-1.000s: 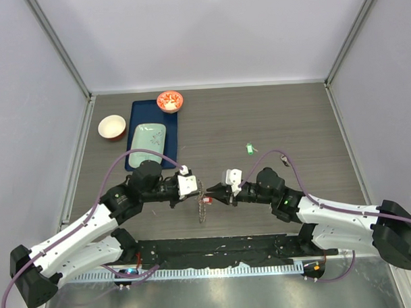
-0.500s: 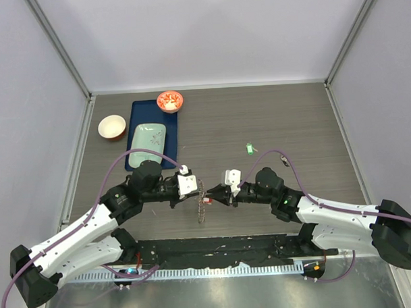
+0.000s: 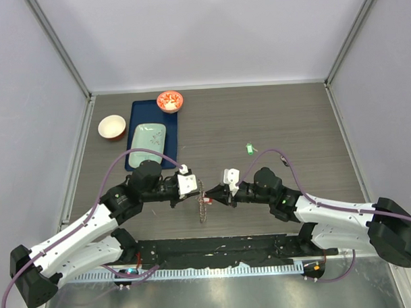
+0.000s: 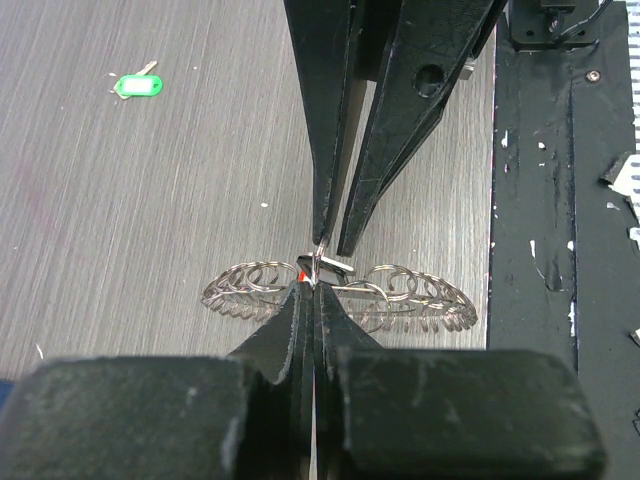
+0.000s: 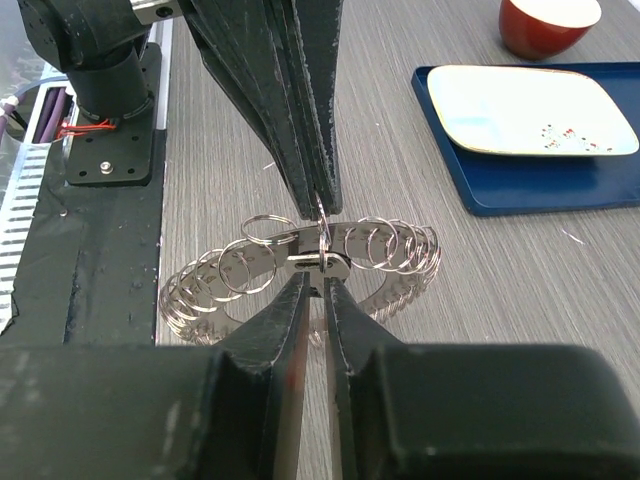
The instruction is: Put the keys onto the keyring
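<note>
Keyring (image 4: 420, 300): located lower centre of the top view, directly between the two arms. There it reads as a narrow strip whose long axis runs up and down the frame, crosswise to the line joining the jaws. In both wrist views it spreads wide across mid-frame. Whether its lower edge rests on the tabletop (image 4: 150, 200) cannot be determined.

Left gripper (image 4: 311, 290): jaws clenched on the ring's rim near its middle.

Right gripper (image 5: 316, 285): jaws slightly parted at a small flat metal tab, judged to be the blade of the red key (image 4: 302, 270). The key's head shows only as a red fleck against the rim.

The two sets of tips meet almost nose to nose at the same point of the rim. Neither arm is nearer than the other.

Step in hand, by judgement: feeding the red key onto the ring. The move turns on bringing the tab into line with the wire at that pinch point. The offset looks slight, and which side of the wire the tab lies on cannot be told.

Materials: the ring is bright silvery wire, its rim crowded with small split loops, likely springy and prone to snag. The tabletop is matt grey wood grain.

Green key (image 4: 138, 87): lies flat at upper left of the left wrist view, well apart from the ring and not yet threaded.
</note>
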You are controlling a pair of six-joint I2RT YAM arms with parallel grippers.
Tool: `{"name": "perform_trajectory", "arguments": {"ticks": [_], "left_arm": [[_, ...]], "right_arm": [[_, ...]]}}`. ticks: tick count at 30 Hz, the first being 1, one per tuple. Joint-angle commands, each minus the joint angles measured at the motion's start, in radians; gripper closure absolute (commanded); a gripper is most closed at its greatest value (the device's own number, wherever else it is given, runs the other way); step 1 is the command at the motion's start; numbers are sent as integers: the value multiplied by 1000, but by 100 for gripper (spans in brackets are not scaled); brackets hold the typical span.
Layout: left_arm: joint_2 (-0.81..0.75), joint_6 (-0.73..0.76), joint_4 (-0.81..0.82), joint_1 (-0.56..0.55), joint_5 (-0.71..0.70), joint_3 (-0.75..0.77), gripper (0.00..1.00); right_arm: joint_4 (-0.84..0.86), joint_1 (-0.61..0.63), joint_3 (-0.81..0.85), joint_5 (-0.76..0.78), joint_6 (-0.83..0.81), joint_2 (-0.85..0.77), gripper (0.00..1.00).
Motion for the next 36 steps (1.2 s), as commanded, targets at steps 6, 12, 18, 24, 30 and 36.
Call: {"name": "perform_trajectory", "arguments": {"ticks": [6,12,18,24,30,36], "left_arm": [[-12,-3,71,5,19,7,100],[-9,-3,72,5,19,7,100],[-6,-3,69,5,24,9,100],[-3,-1,65,5,25,12,100],[9,0,46,5,31,21,100],[18,-1,38,5,38,26,100]], "right_arm": [[84,-2,28,3,15,1,85],[83,-2,34,-1,15,1,89],[69,-2,43,-4,8,-6,98],[57,-2,54,-1,4,-11,99],[2,-2,75,19,-15,-39,99],[-55,0,100,29,-40,-66,99]]}}
